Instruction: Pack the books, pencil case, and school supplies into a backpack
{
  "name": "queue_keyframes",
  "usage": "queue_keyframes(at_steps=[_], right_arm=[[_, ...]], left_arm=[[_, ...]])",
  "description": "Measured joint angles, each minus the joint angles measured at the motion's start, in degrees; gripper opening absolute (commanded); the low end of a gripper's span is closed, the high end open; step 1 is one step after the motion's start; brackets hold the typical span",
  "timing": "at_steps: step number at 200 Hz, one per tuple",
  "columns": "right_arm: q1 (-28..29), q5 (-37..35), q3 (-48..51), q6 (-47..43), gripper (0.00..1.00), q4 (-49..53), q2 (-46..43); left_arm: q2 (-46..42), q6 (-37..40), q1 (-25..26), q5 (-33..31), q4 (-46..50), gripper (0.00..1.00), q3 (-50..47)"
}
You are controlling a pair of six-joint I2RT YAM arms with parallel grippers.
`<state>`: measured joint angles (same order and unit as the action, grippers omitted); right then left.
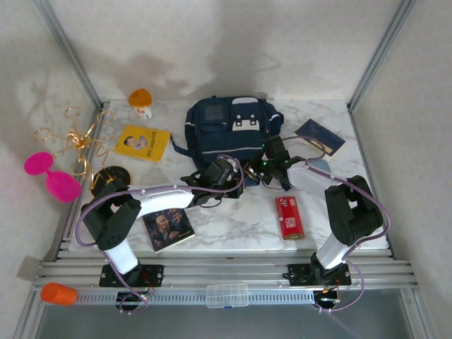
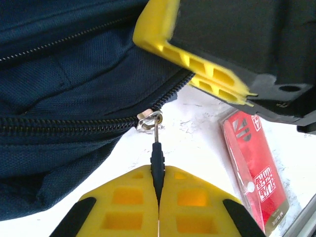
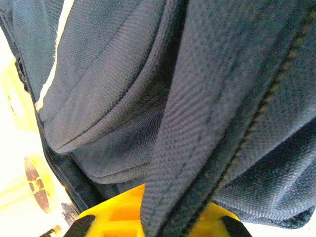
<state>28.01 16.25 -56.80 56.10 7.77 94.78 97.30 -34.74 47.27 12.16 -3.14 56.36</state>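
Left gripper (image 2: 158,177) pinching zipper pull (image 2: 156,148), right gripper (image 3: 148,212) clamped on backpack (image 1: 226,127) — close together

The left arm (image 1: 159,198) and right arm (image 1: 330,247) are built alike: bulky black joint housings joined by a smooth white tube link. A lilac cable (image 1: 80,227) loops along each arm, and each stands on a black base plate (image 1: 131,274). The left tool (image 2: 158,207) has yellow plastic fingers (image 2: 123,197) moulded with rectangular pockets (black patches at their outer corners). The right tool (image 1: 267,167) has the same pocketed yellow fingers (image 2: 190,60) under a matte black housing (image 2: 256,39) with one round hole.
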Motion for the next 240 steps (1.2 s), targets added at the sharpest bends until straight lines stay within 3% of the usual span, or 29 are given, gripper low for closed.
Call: queue_keyframes(at_steps=[47, 92, 103, 115, 130, 149, 170, 195, 240], right_arm=[[-3.58, 5.25, -0.15, -12.11, 0.0, 5.22, -3.43], [-11.34, 9.14, -3.67, -21.62, 0.0, 11.82, -3.1], [-11.28, 9.16, -4.9, -22.51, 0.08, 12.52, -2.4], [-10.82, 9.14, -5.86, -22.84, 0.35, 12.98, -1.9], [-10.43, 8.87, -6.45, -23.43, 0.49, 13.09, -1.77], [-10.12, 7.34, -6.75, -22.73, 0.79, 13.68, -1.95], [-10.05, 5.66, -5.22, -19.32, 0.98, 14.32, -4.04], [-8.39, 5.38, 0.76, -12.55, 0.99, 12.83, -9.7], [2.45, 4.33, 8.55, 4.59, 0.99, 4.15, -12.94]], left_arm=[[-7.69, 1.73, -0.72, -1.05, 2.03, 0.0, -4.28], [-12.81, 3.72, -7.21, 1.4, 2.4, 0.0, -10.67], [-12.68, 4.0, -7.93, 2.19, 2.19, 0.0, -10.69], [-12.37, 4.11, -8.07, 2.93, 1.86, 0.0, -10.67], [-10.91, 4.09, -8.07, 3.61, 1.75, 0.0, -10.23], [-8.52, 3.87, -8.07, 4.61, 1.7, 0.0, -9.16], [-7.3, 3.23, -8.04, 5.11, 1.38, 0.0, -8.39], [-7.17, 2.97, -8.02, 5.27, 0.57, 0.0, -8.33], [-6.64, 2.99, -7.76, 5.49, -0.22, 0.0, -8.33]])
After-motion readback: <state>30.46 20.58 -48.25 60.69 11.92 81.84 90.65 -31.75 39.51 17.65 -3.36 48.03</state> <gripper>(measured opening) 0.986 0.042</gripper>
